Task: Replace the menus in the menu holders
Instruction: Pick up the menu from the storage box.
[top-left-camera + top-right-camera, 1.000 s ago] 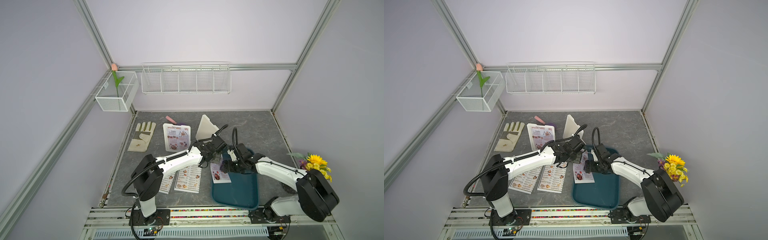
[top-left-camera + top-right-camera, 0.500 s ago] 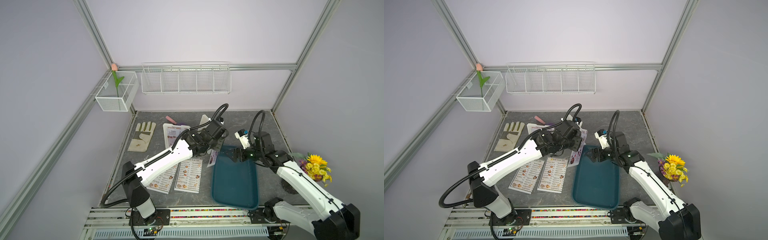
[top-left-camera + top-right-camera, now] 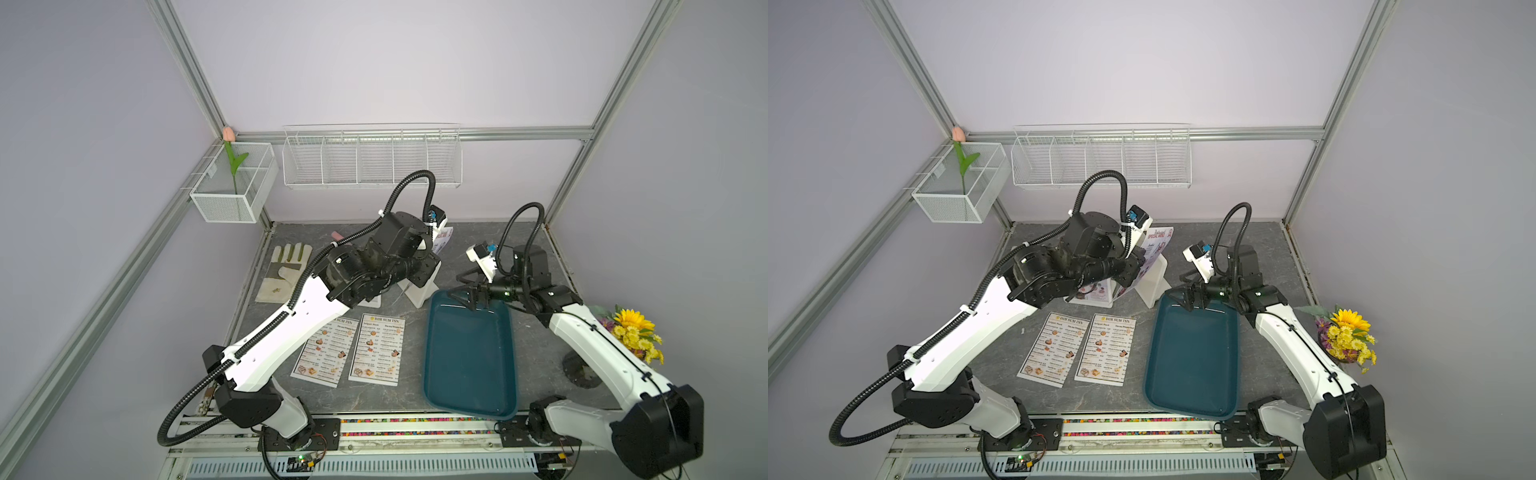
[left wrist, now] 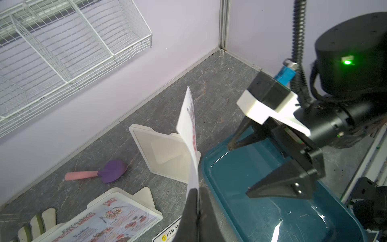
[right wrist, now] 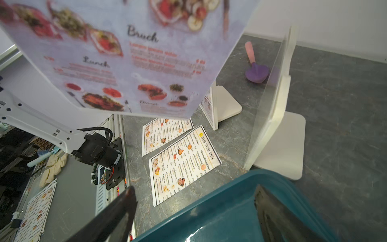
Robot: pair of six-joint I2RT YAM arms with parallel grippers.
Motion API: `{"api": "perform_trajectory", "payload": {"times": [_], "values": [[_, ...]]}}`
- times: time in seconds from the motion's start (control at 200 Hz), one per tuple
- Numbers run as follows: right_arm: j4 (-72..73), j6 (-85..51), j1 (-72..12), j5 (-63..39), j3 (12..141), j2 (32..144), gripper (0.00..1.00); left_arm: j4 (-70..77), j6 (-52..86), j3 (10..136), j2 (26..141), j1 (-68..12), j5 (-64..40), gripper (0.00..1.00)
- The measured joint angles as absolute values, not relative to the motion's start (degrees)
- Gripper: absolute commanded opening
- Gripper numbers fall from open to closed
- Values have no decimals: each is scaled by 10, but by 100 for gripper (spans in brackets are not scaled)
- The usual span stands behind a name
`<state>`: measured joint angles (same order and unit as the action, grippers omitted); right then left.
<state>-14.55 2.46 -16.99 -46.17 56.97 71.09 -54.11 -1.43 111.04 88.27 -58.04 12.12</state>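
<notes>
The left tool is clamped on a red-headed "SPECIAL MENU" paper sheet, raised near the empty white plastic frame holder. The right tool is apart, empty, over the dark teal tray. The second white holder, beside the left tool, holds its red-headed sheet. Two white "DIM SUM INN" sheets lie on the worktop. Judgement: one removal, two insertions outstanding.

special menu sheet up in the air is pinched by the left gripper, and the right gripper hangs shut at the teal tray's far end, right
Not quite. The right gripper is open, not shut: the left wrist view shows its jaws spread wide at the far end of the teal tray. The rest stands: the left gripper is shut on the special menu sheet, held in the air.
</notes>
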Motion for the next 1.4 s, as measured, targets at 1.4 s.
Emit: {"api": "perform_trajectory", "payload": {"times": [1.4], "values": [[-4,13,-155,-658,643,798,90,-557,-53,1173,900,-550,-1,0]]}}
